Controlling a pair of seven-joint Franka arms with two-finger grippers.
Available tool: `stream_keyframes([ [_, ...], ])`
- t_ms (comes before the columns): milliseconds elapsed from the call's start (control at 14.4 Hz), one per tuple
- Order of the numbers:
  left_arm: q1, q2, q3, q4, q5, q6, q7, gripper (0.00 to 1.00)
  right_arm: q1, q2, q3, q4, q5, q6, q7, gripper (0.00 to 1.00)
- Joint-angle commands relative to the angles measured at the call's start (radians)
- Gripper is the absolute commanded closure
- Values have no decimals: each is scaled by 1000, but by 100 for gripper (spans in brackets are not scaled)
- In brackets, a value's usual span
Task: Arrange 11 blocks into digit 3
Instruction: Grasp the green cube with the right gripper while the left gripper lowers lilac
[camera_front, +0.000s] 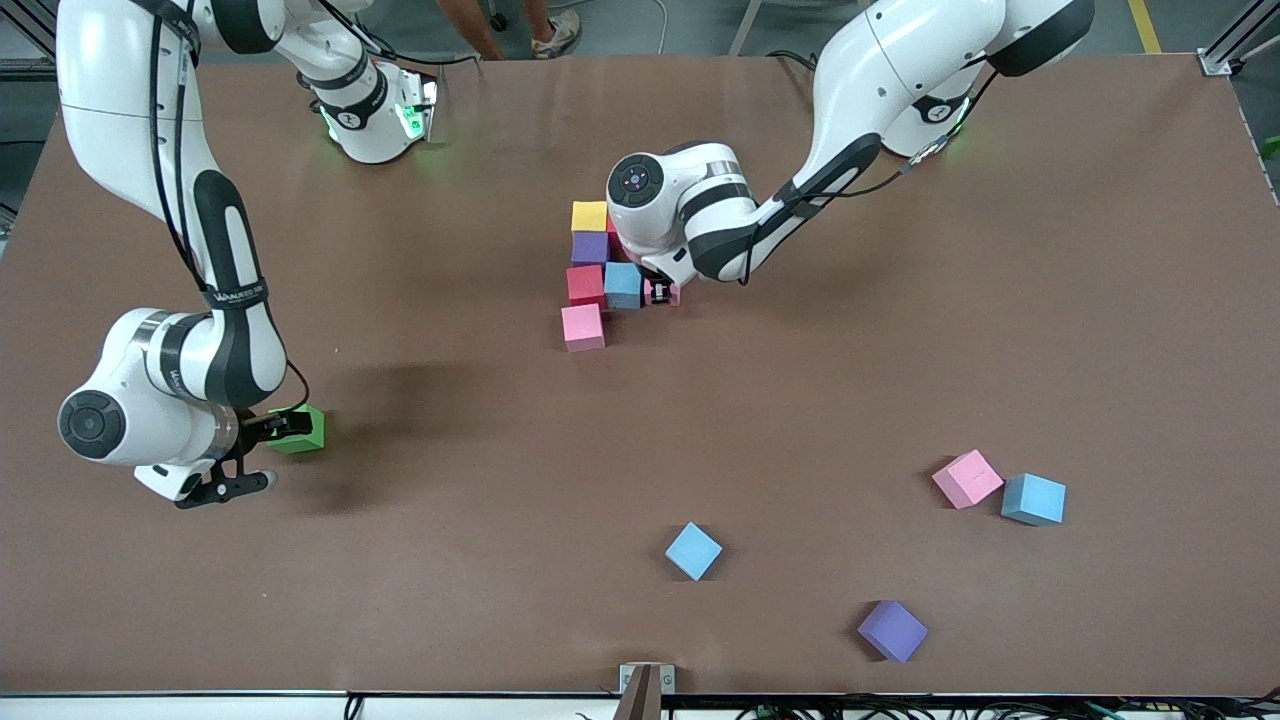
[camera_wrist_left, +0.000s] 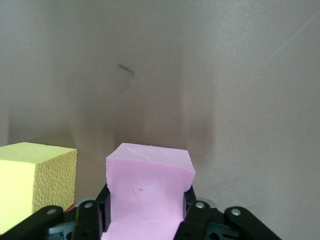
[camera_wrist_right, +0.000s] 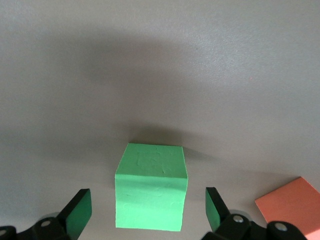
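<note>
Mid-table stands a group of blocks: yellow (camera_front: 590, 216), purple (camera_front: 590, 247), red (camera_front: 586, 284), light blue (camera_front: 623, 284) and pink (camera_front: 583, 326). My left gripper (camera_front: 660, 292) is shut on another pink block (camera_wrist_left: 147, 187), held low right beside the light blue one, with a yellow block (camera_wrist_left: 35, 180) close by. My right gripper (camera_wrist_right: 148, 207) is open and low, with the green block (camera_wrist_right: 151, 192) (camera_front: 302, 430) between its fingers (camera_wrist_right: 80, 212) and apart from both.
Loose blocks lie nearer the front camera toward the left arm's end: pink (camera_front: 967, 478), light blue (camera_front: 1033, 499), light blue (camera_front: 693, 550) and purple (camera_front: 892, 630). An orange cube (camera_wrist_right: 292, 202) sits close to the green block. A bracket (camera_front: 646, 682) is at the table's front edge.
</note>
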Motion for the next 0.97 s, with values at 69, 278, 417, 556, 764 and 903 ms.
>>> stream_keyframes([
  [69, -41, 6, -7, 1, 89, 15, -432, 86, -21, 4, 17, -15, 15, 6, -30, 0],
  [278, -41, 10, -7, 1, 87, 23, -443, 86, -21, 13, 17, -21, 15, 11, -30, 0],
  [417, -44, 10, 16, 3, 89, 23, -454, 86, -21, 18, 17, -28, 15, 12, -30, 0],
  [556, -50, 10, 22, 4, 89, 23, -455, 85, -23, 19, 17, -47, 15, 44, -30, 0],
  [764, -50, 10, 22, 12, 89, 23, -455, 81, -21, 27, 17, -51, 17, 61, -30, 0],
  [903, -58, 10, 22, 14, 86, 23, -457, 81, -21, 35, 17, -51, 18, 66, -28, 1],
])
